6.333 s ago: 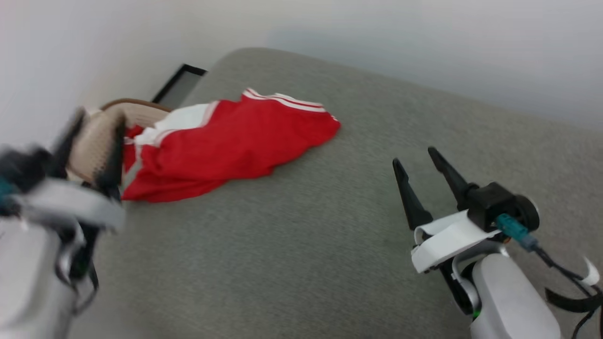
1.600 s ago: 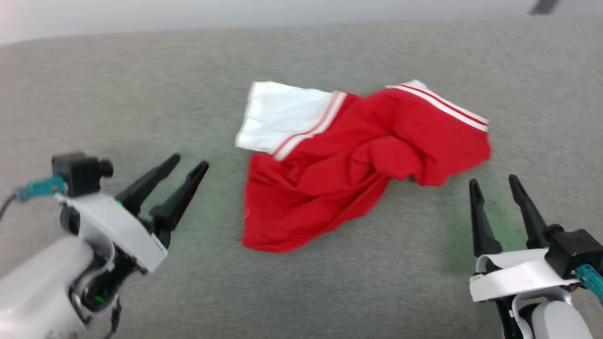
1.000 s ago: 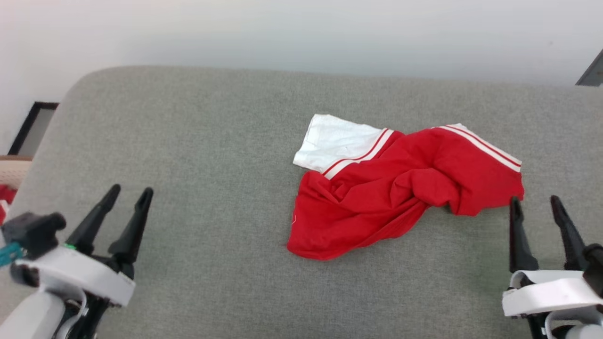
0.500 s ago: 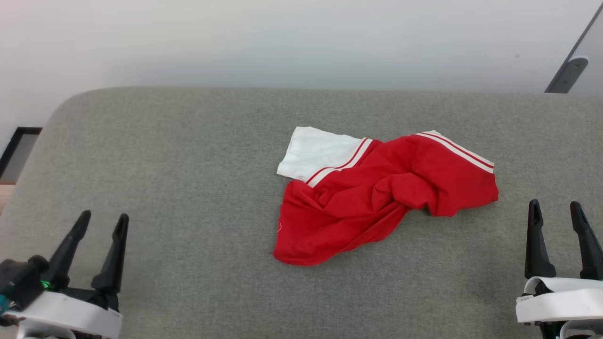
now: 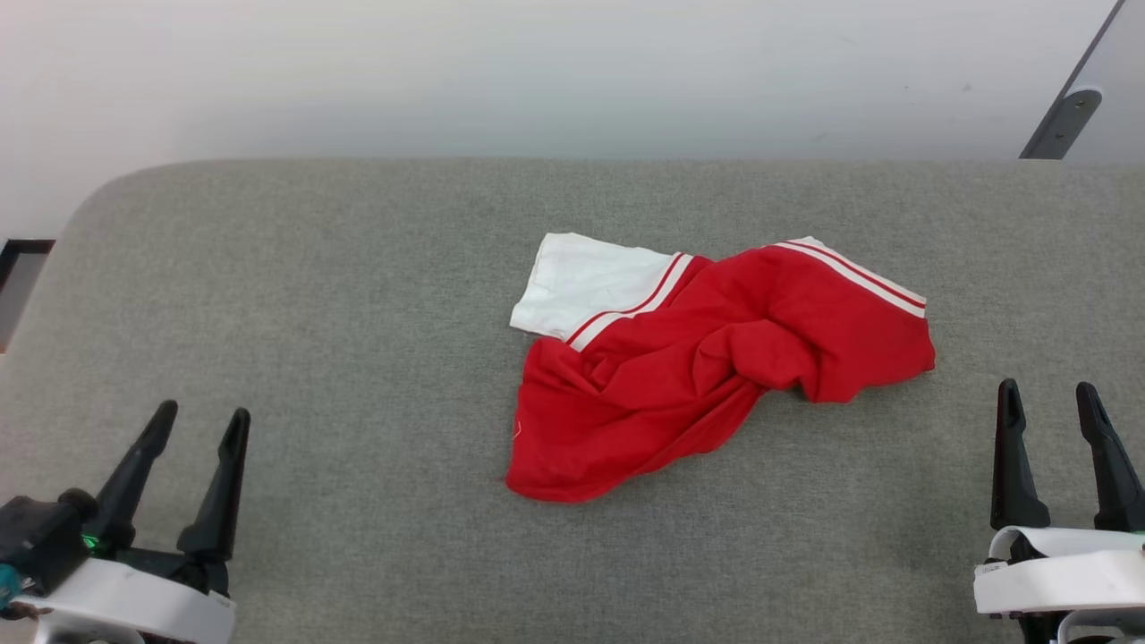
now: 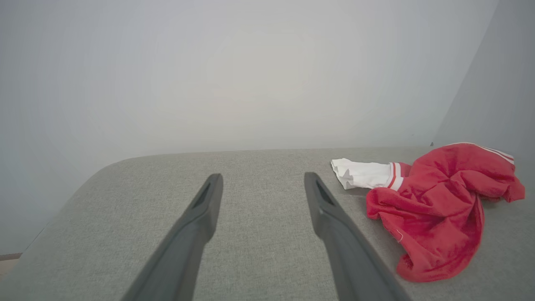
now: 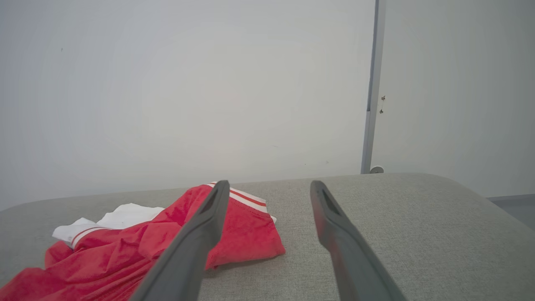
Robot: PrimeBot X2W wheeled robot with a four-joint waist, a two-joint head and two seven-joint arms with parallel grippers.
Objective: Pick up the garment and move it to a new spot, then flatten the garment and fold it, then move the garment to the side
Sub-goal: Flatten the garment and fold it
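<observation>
The garment (image 5: pixel 707 367) is a red jersey with a white sleeve and red-white striped trim, lying crumpled in the middle of the grey cushioned surface (image 5: pixel 358 295). Chest letters are hidden in the folds. My left gripper (image 5: pixel 201 413) hovers open at the lower left, well apart from the cloth. At the lower right my right gripper (image 5: pixel 1048 390) stands open, a short way from the garment's right edge. In the left wrist view the garment (image 6: pixel 439 205) lies to the right of the gripper (image 6: pixel 263 177). In the right wrist view the garment (image 7: pixel 138 246) sits left of the gripper (image 7: pixel 269 184).
A pale wall (image 5: pixel 537 72) runs behind the surface. A grey door frame edge (image 5: pixel 1064 116) shows at the upper right, and a dark frame (image 5: pixel 13 268) at the far left past the surface's rounded corner.
The head camera has swung and settled, so the garment now sits centred. Both grippers stay open at the lower corners; the garment lies as it did half a second ago.
</observation>
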